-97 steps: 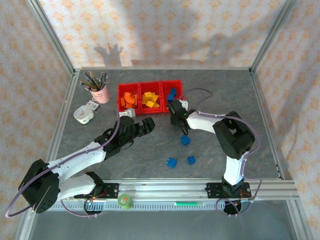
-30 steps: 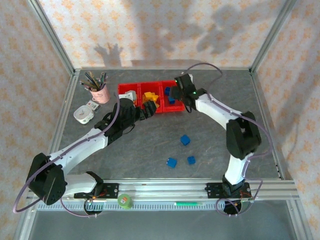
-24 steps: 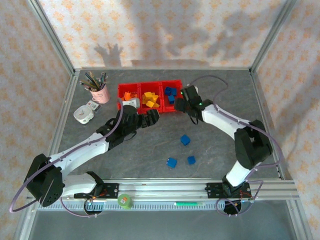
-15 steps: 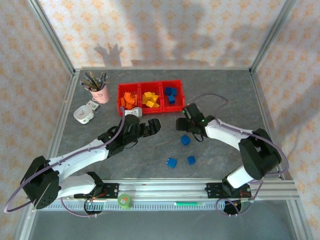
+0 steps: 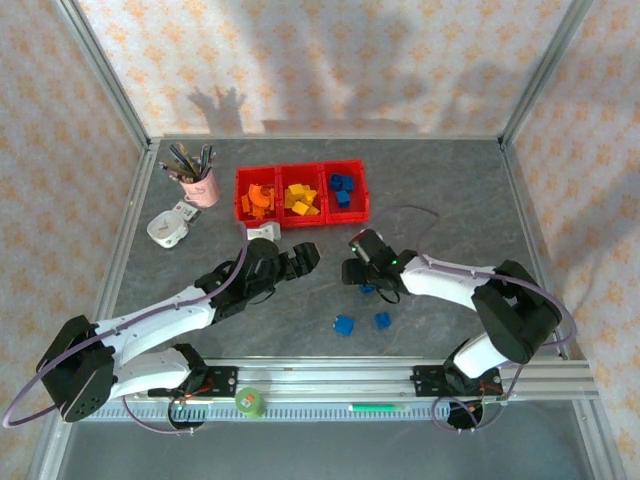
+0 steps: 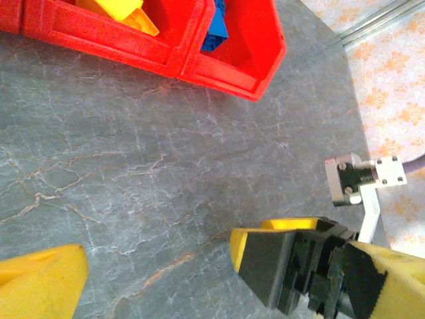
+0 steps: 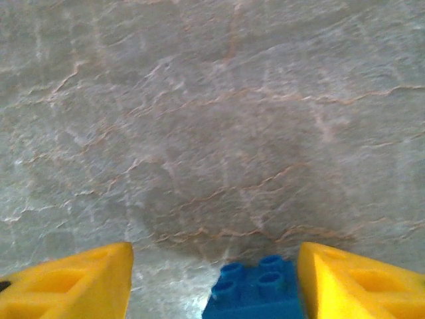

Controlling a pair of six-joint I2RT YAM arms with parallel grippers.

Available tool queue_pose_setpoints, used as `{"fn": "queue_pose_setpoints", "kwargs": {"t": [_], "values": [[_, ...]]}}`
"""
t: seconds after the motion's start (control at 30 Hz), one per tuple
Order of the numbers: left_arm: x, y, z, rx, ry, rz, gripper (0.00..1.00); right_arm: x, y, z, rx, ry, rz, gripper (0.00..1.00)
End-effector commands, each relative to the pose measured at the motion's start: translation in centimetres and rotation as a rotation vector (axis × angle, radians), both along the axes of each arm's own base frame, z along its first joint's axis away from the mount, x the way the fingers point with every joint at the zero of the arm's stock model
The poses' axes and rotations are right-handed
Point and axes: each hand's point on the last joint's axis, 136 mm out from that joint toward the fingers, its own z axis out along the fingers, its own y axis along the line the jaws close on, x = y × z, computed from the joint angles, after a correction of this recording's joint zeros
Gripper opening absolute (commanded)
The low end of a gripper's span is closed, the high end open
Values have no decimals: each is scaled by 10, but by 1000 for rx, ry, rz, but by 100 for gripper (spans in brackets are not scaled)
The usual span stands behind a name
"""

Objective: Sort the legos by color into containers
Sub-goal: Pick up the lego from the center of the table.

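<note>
Containers point(image 5: 330, 219) hold legos point(image 5: 299, 199) — orange left, yellow middle, blue right.

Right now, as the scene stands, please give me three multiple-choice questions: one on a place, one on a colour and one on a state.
1. In the top view, where does the pink cup stand relative to the red tray?
A. to its left
B. to its right
C. inside it

2. What colour are the bricks in the tray's right-hand bin?
A. orange
B. yellow
C. blue

3. How is the left gripper?
A. shut on a brick
B. open and empty
C. shut on a pen

Answers:
1 A: the cup stands on the table left of the tray, apart from it.
2 C: blue bricks lie in that bin.
3 B: its fingers stand wide apart, with bare table between them.
</note>
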Motion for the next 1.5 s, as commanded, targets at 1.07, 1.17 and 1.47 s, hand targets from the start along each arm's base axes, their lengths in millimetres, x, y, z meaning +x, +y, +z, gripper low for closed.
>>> {"fn": "queue_pose_setpoints", "kwargs": {"t": [1.07,1.17,1.47], "values": [[10,10,22,51,-84,42,99,48,0,74,-100,-204,-91,33],[16,15,28,66,-97,53,99,77,-1,89,-105,-233,-116,33],[44,32,34,74,-105,94,99,178,-3,109,-142,-328,-212,33]]}}
